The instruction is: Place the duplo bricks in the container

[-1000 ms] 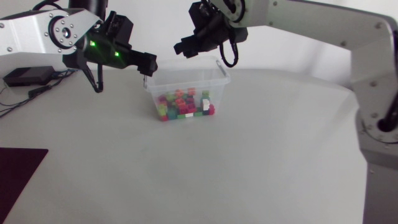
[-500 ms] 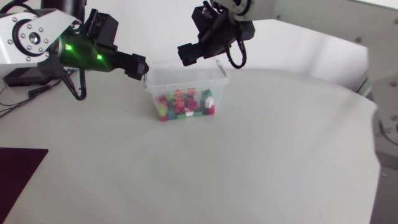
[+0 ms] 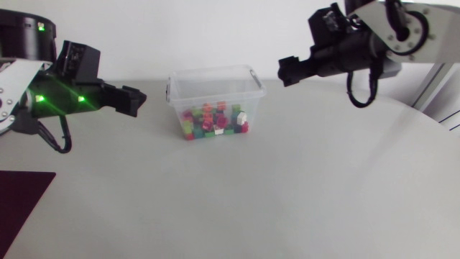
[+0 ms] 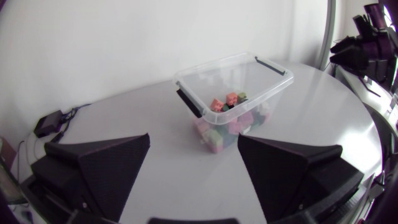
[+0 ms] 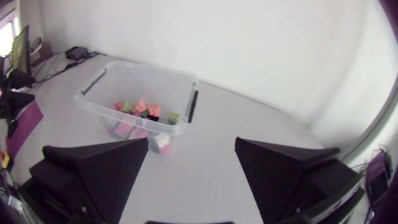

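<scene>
Here the brick-filled container (image 3: pixel 213 73) lies lengthwise between the left hand (image 3: pixel 134 101) and right hand (image 3: pixel 287 71), both spread empty

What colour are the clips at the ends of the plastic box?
Black clips on a clear box; the left wrist view shows them best.

We record the container (image 3: pixel 215 90) as clear, glossy plastic, the duplo bricks (image 3: pixel 213 122) as coloured plastic, the table (image 3: pixel 287 187) smooth and matt.

A dark maroon mat (image 3: pixel 20 201) is lying flat on the grey tabletop (image 3: pixel 287 194), at its left edge. 1 small black box (image 4: pixel 48 124) is sitting farther back, trailing cables (image 4: pixel 73 111).
</scene>
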